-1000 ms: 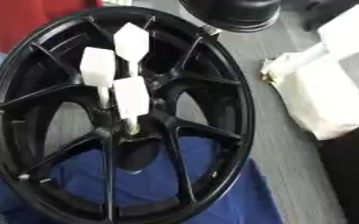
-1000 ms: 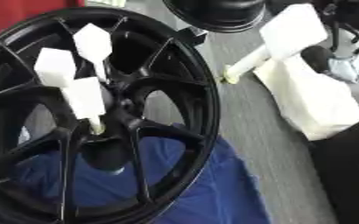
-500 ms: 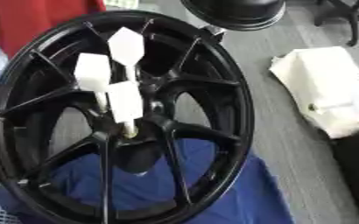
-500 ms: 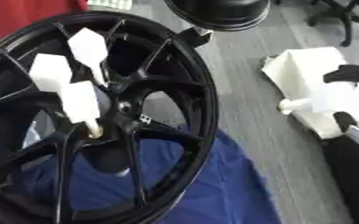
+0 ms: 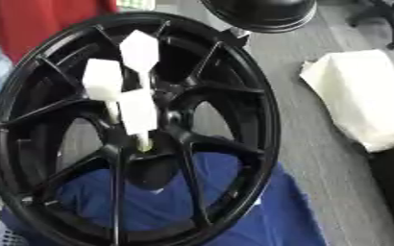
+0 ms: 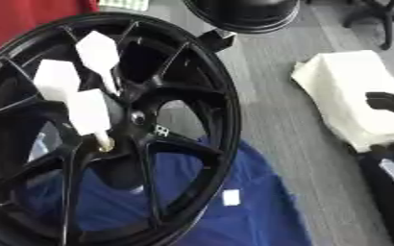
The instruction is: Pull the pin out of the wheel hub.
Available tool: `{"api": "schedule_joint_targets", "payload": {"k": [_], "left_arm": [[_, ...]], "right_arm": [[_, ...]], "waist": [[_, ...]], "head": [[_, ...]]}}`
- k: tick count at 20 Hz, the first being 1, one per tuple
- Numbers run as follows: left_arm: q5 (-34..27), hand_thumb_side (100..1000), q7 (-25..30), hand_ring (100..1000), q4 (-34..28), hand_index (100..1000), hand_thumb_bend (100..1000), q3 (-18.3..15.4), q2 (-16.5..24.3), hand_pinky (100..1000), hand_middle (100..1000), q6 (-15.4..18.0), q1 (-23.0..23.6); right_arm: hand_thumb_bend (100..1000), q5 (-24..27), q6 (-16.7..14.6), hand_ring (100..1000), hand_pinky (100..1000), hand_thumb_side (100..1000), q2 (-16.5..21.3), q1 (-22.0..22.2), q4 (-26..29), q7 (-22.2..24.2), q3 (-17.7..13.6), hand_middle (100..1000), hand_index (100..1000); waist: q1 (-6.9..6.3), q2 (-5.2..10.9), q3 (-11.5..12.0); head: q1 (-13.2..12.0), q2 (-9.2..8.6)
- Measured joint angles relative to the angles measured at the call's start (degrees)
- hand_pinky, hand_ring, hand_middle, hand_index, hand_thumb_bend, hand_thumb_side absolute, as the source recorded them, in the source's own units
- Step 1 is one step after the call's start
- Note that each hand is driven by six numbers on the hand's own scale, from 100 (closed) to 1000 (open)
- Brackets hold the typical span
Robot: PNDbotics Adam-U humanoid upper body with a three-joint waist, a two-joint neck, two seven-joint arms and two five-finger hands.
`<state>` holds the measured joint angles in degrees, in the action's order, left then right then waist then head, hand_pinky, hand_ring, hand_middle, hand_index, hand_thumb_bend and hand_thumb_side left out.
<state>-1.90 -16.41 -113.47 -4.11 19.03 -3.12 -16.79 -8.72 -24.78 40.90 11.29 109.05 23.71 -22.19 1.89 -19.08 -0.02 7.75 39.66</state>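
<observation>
Wheel: we see a black spoked wheel (image 5: pixel 234 120) standing tilted on a blue cloth (image 5: pixel 234 202) on the grey floor (image 5: pixel 318 158).
Pins: we count three white pins in the hub, an upper one (image 5: pixel 139 48), a left one (image 5: pixel 102 79) and a lower one (image 5: pixel 137 113), close together; the lower one overlaps the other two.
Right hand: we find our right hand (image 6: pixel 387 101) at the right edge of the right eye view, dark, over a white cloth (image 5: pixel 360 96), well apart from the pins; we cannot tell how its fingers are set.
Left hand: we do not see it.
Background: a round black object (image 5: pixel 259 12) at the top edge, red fabric (image 5: pixel 41 21) at the upper left.
</observation>
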Motion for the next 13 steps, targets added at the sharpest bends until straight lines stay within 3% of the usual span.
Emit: {"api": "schedule_joint_targets", "payload": {"k": [1, 3, 7, 13], "left_arm": [[0.00, 601, 0.03, 613, 0.00, 710, 100, 0.00, 0.00, 703, 545, -0.03, 0.00], [0.00, 601, 0.07, 614, 0.00, 710, 100, 0.01, -0.01, 703, 545, -0.06, -0.05], [-0.01, 600, 0.16, 614, 0.00, 710, 100, 0.02, -0.06, 702, 545, -0.02, -0.37], [-0.07, 600, 0.45, 613, 0.00, 710, 100, 0.24, -0.47, 701, 545, 0.02, -0.47]], "right_arm": [[100, 1.60, 0.35, 782, 1000, 283, -0.08, -0.29, 0.47, -0.41, 0.18, 814, 847], [100, 5.49, 1.78, 731, 1000, 306, -0.11, -0.80, 1.80, -1.70, 0.75, 770, 795], [100, 15.77, 2.80, 673, 1000, 416, 0.31, -3.43, 3.94, -2.15, 3.39, 705, 753], [100, 31.33, -0.56, 644, 1000, 470, 1.90, -9.95, 4.37, 5.78, 8.40, 679, 738]], "waist": [[0.01, 0.00, 0.04], [0.01, 0.00, 0.12], [0.03, 0.04, 0.64], [0.19, 0.36, 1.29]], "head": [[0.00, 0.00], [0.01, 0.00], [0.09, 0.00], [0.29, 0.01]]}}
